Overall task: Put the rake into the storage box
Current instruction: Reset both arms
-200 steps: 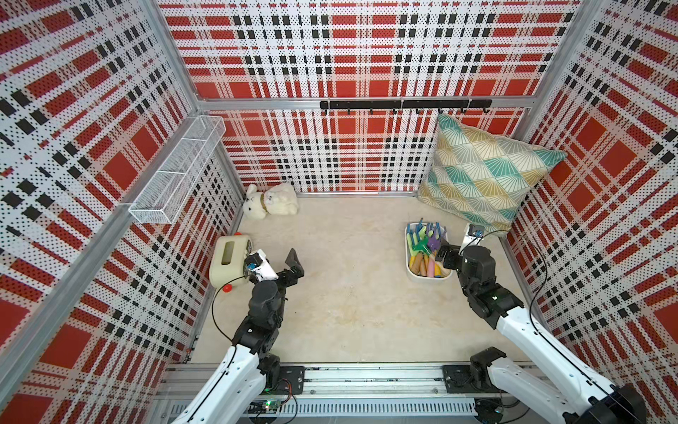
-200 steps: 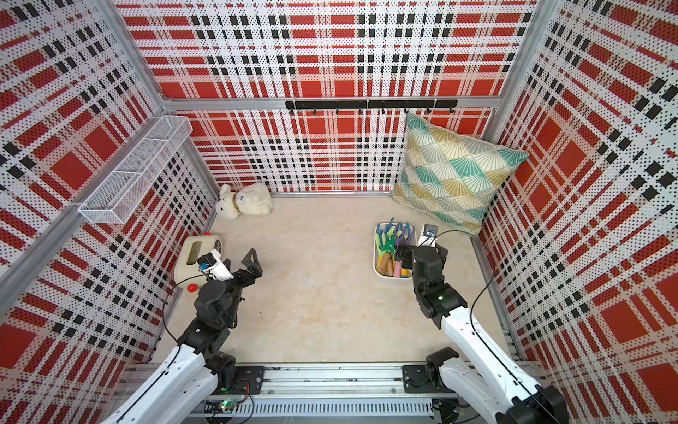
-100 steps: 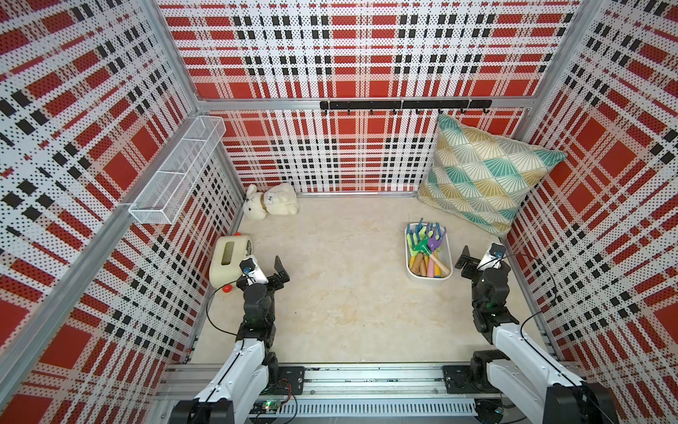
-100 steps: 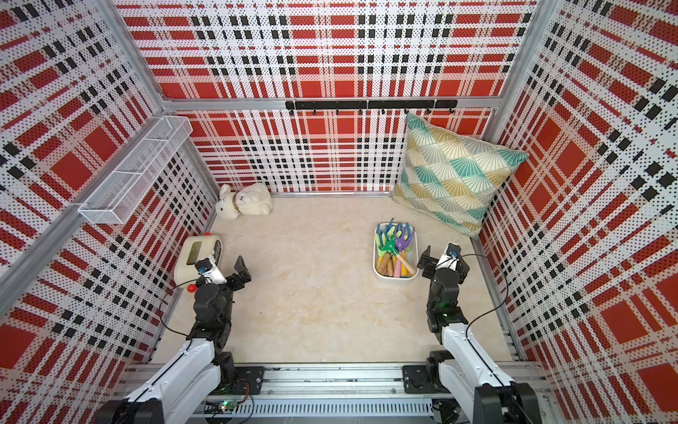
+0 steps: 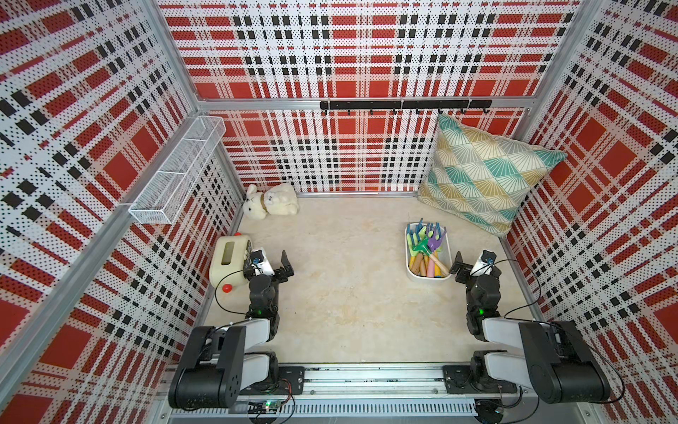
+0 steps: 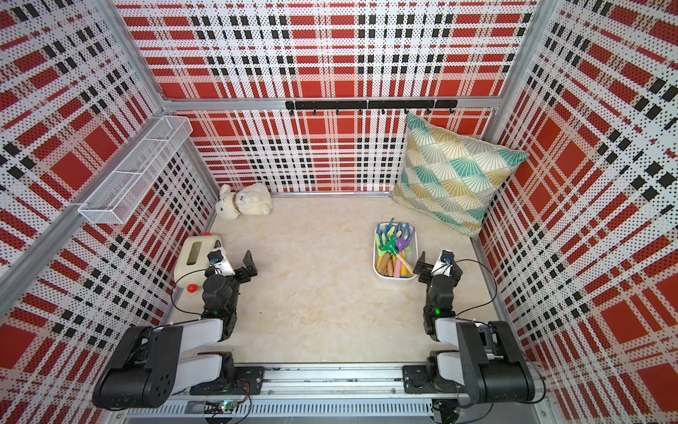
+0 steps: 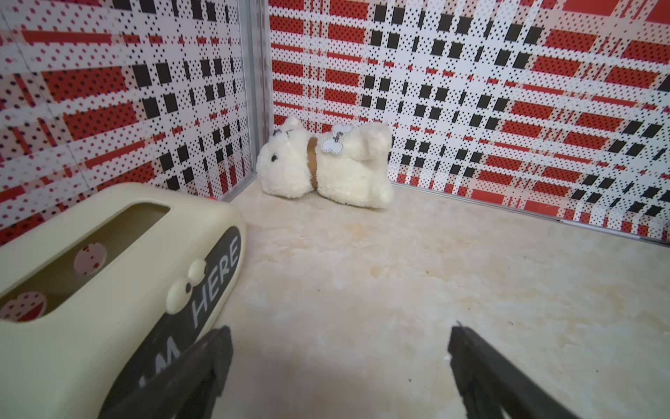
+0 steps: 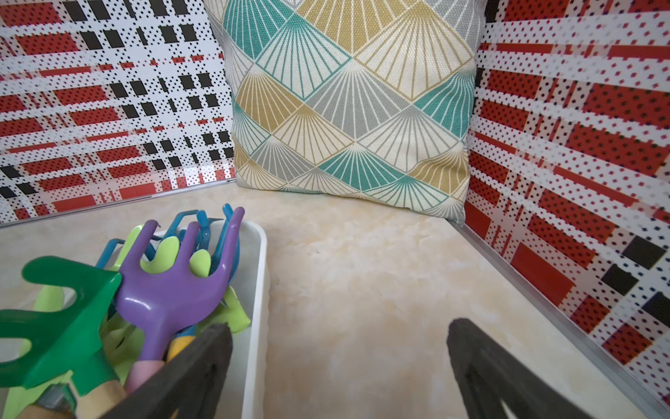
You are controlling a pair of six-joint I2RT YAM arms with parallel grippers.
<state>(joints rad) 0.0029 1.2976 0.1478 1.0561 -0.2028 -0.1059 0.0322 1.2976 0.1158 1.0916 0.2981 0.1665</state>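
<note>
At your far left, a cream slotted box point(image 5: 229, 264) sits by the wall. Your left gripper point(image 7: 339, 332) hovers just beside it, jaws spread wide, holding nothing. A plush dog point(image 5: 269, 201) lies in the back corner. Further right, the white storage box point(image 5: 427, 278) holds several toy rakes point(image 5: 427, 253), a purple rake point(image 5: 435, 240) on top. Your right gripper point(image 8: 339, 326) is just beside the box, wide open and empty. A patterned pillow point(image 5: 484, 183) leans in the far right corner.
</note>
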